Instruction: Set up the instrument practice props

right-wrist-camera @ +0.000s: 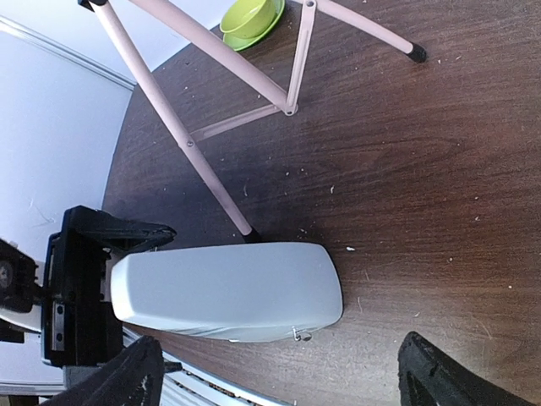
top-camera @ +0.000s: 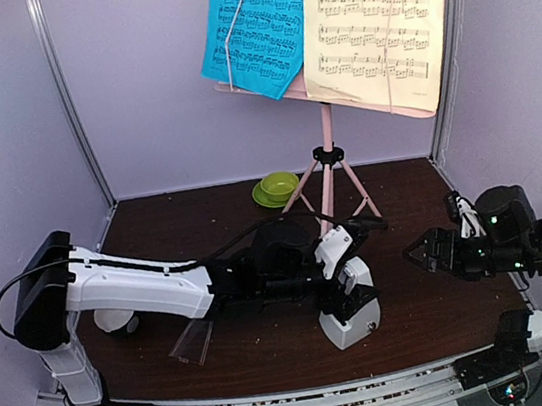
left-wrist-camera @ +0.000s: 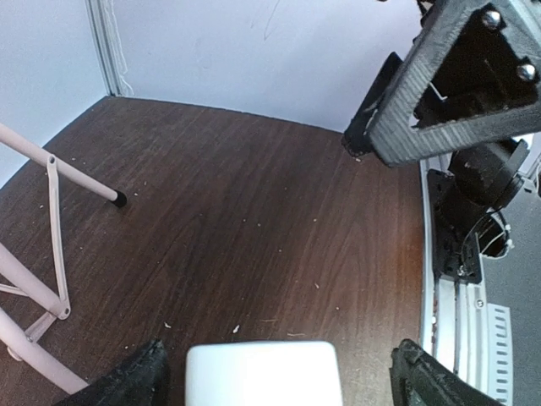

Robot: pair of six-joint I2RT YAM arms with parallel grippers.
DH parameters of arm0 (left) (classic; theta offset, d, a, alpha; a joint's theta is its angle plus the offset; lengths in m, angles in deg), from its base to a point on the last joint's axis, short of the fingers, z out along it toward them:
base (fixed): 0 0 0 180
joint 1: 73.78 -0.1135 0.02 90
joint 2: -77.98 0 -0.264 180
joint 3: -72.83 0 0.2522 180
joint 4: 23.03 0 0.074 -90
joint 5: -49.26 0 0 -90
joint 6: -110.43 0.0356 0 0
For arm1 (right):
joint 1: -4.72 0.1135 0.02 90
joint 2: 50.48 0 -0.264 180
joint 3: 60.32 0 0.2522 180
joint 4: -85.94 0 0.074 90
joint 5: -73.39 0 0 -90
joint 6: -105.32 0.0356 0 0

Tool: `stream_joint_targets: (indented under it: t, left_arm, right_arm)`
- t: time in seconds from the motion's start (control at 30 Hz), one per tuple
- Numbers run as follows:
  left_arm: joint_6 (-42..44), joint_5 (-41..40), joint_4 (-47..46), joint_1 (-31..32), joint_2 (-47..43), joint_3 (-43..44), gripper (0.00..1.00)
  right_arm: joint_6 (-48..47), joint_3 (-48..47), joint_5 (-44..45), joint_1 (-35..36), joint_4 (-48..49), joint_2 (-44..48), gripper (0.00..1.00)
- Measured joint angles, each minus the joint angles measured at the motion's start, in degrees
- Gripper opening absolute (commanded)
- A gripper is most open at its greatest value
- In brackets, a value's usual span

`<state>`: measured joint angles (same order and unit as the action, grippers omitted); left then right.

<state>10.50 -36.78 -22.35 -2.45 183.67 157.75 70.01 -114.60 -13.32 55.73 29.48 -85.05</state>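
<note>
White pyramid metronome (top-camera: 354, 325) stands at the middle of the dark wood table's (top-camera: 213, 221) near edge. Left hand (left-wrist-camera: 275, 385) is over its top, fingers (left-wrist-camera: 127, 381) either side with gaps showing: released, not gripping. Right hand (top-camera: 415, 253) hangs just right of it, spread wide, holding nothing. Clear plastic cover (top-camera: 192, 342) sits toward the near-left corner, well apart. Pink tripod music stand (top-camera: 325, 170) is at mid back edge, with blue sheet-music page (top-camera: 256, 23) and pale-yellow page (top-camera: 377, 21) side by side on its desk. Green bowl (top-camera: 276, 187) is just left of its legs.

A lab test booth — plain lilac walls (top-camera: 155, 98), metal corner posts (top-camera: 70, 100), a dark wood bench (top-camera: 203, 223), two robot arms (top-camera: 141, 282) bolted at its slotted front rail (top-camera: 298, 393).
</note>
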Motion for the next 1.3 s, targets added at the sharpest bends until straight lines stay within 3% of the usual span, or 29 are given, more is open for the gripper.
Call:
stream_joint_targets:
  t: [0.27,0.47,0.63,0.8,0.93,1.1,1.3]
  left_arm:
    - [1.31,0.92,0.17,-0.35,4.07,1.88,0.6]
    - [0.57,1.01,1.07,-0.39,4.57,3.1,0.23]
    - [-0.83,-1.11,2.1,-0.17,-1.38,-2.93,0.09]
    - [-4.09,-5.92,4.57,0.04,-11.93,-12.24,0.0]
    - [-8.26,-12.94,6.25,0.15,-19.17,-17.86,0.0]
    - [-13.27,-22.77,10.12,0.13,-23.76,-19.67,0.0]
    - [-13.88,-27.36,9.57,0.13,-28.7,-22.08,0.0]
  right_arm:
    - [-1.57,6.93,-0.87,0.0,4.68,5.66,0.93]
    - [-2.97,8.31,-2.03,0.0,6.93,5.64,0.93]
    - [-4.13,8.39,-3.41,0.0,9.4,5.35,0.92]
    - [-5.77,9.07,-5.01,0.76,13.27,2.8,0.88]
    - [-7.89,9.18,-4.98,3.76,17.64,-2.1,0.85]
    - [-10.34,9.31,-4.85,7.78,25.57,-11.28,0.81]
    - [-13.35,9.4,-10.12,9.64,38.77,-23.63,0.76]
